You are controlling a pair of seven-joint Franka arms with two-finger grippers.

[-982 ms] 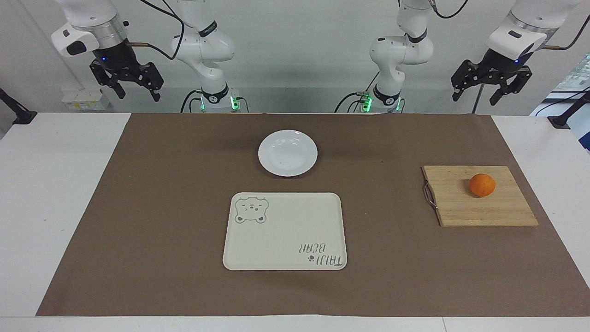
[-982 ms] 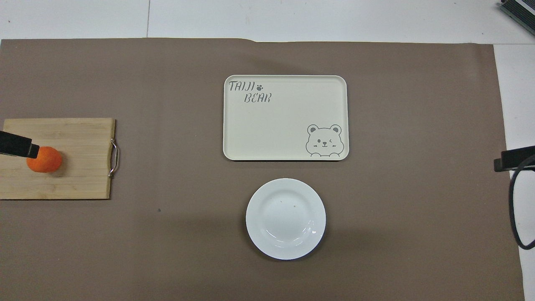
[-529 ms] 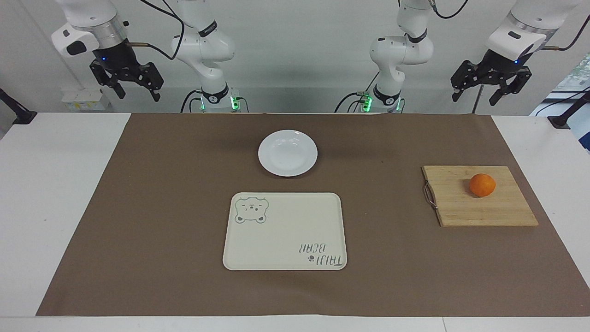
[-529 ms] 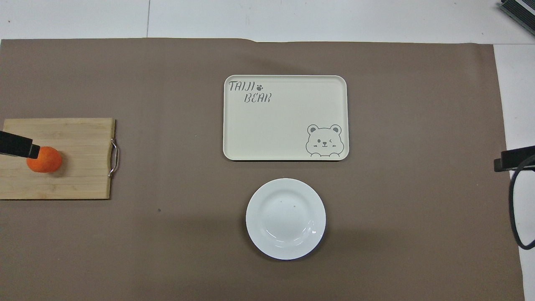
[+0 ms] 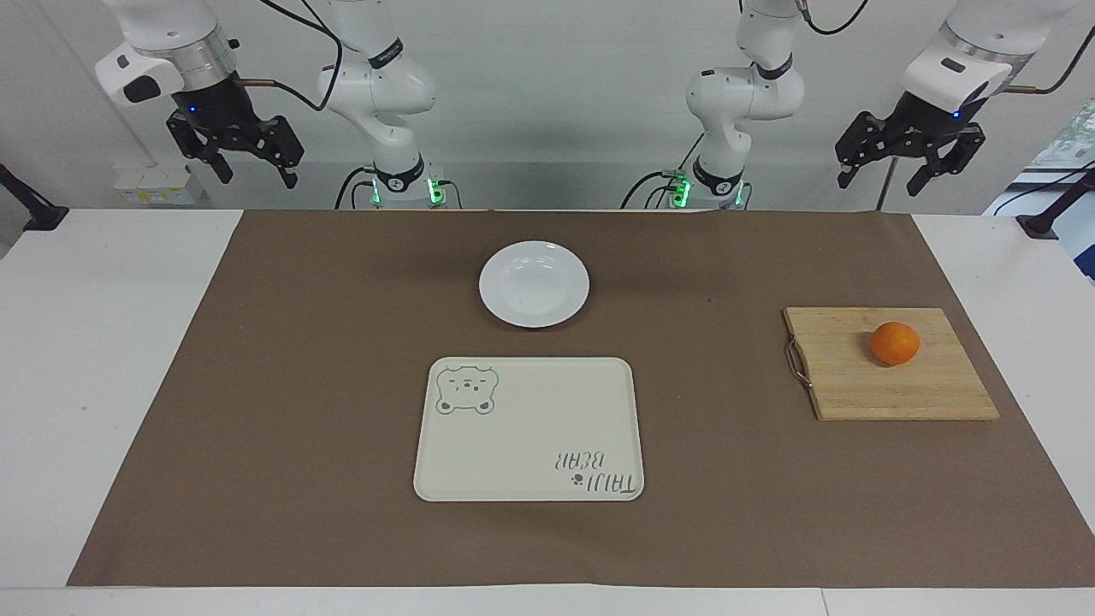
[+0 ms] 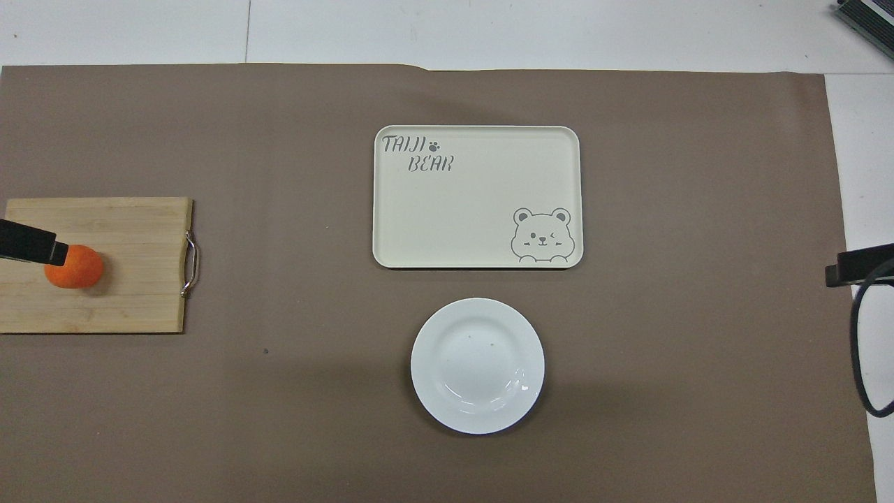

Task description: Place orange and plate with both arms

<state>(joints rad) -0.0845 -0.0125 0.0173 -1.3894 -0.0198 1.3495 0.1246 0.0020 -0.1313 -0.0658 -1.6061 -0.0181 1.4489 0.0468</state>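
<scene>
The orange (image 5: 895,343) sits on a wooden cutting board (image 5: 898,385) toward the left arm's end of the table. The white plate (image 5: 534,283) lies mid-table on the brown mat, nearer to the robots than the tray. My left gripper (image 5: 898,171) hangs open and empty, high above the cutting board's side of the table. My right gripper (image 5: 257,175) hangs open and empty in the same way at the right arm's end. In the overhead view the left gripper's tip (image 6: 35,243) overlaps the orange (image 6: 75,267), and the plate (image 6: 477,365) is in full view.
A cream rectangular tray (image 5: 529,428) with a bear drawing lies mid-table, farther from the robots than the plate. The cutting board (image 6: 126,293) has a metal handle on the side facing the tray. A brown mat (image 5: 299,385) covers most of the table.
Both grippers have hardly moved. Nothing on the table has moved.
</scene>
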